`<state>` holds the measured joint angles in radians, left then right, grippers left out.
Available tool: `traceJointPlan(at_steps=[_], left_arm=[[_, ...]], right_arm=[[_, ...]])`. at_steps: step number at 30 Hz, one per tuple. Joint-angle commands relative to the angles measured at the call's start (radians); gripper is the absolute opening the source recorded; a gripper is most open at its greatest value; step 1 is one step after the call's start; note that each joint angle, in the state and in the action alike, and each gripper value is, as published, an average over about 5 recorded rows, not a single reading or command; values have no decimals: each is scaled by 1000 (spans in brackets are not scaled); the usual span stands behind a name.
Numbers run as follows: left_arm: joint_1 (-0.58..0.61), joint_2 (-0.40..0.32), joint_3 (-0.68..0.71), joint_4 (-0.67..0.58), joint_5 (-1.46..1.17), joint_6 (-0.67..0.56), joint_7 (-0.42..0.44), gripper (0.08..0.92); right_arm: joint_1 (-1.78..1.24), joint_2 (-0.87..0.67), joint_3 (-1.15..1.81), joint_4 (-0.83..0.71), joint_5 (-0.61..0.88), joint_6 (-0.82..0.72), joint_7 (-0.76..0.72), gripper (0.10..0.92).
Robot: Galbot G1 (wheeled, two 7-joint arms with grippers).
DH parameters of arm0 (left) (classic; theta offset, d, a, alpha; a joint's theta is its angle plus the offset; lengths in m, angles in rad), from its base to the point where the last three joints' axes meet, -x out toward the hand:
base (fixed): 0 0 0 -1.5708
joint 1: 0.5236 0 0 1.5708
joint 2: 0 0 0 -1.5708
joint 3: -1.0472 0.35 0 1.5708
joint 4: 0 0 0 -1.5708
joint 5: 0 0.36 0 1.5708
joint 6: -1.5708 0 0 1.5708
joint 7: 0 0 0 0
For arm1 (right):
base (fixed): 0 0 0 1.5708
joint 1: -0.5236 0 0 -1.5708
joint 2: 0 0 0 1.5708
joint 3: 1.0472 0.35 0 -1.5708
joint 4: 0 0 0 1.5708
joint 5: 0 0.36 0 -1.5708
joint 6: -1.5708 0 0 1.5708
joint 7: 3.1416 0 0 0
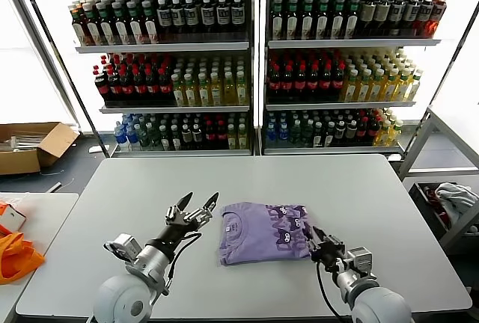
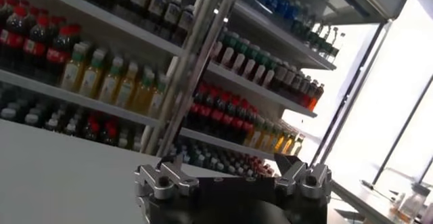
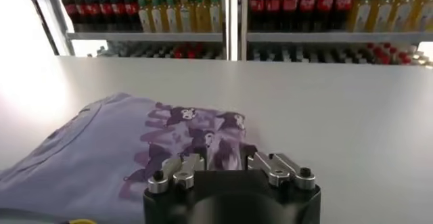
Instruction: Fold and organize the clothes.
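The lavender-purple T-shirt (image 1: 262, 232) lies folded into a rectangle at the middle of the grey table (image 1: 247, 181), with its neck label to the left and its dark printed graphic to the right. My left gripper (image 1: 199, 205) is open and empty. It is raised just left of the shirt and points towards the shelves, which fill the left wrist view (image 2: 230, 174). My right gripper (image 1: 314, 238) sits low at the shirt's right edge. In the right wrist view (image 3: 226, 159) its jaws stand partly apart over the printed edge of the shirt (image 3: 135, 151), which lies flat.
Shelves of bottles (image 1: 254, 61) stand behind the table. A cardboard box (image 1: 30, 147) lies on the floor at the left. Orange fabric (image 1: 15, 252) lies on a side table at the left. A white-grey cloth bundle (image 1: 453, 200) sits in a rack at the right.
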<state>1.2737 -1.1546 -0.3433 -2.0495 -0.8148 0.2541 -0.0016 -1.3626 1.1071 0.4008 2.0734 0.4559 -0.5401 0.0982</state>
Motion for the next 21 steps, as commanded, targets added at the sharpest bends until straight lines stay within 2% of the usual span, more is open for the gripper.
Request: traceJointPlan(at_steps=[1,6,13,16,21], left_arm=[[13,-1,-7,-17,1,0,2,822],[20,7,-14,-17,2,0,1,823],[30,11,-31,-13,3,1,-2,823],[43,11,-39,-10,4,1,-1,823],[49,0,-43,4,4,-1,3,823]], right_arm=[[62,30,11,74,-111,36,44,448],[178,144,-169,-3,-137,51,68,587],[258,273,-320,-210,-223,4,122,782],[244,287,-319,-259,-224,-27,200,816],[189,248,-305,-248,-219,-41,269,823]])
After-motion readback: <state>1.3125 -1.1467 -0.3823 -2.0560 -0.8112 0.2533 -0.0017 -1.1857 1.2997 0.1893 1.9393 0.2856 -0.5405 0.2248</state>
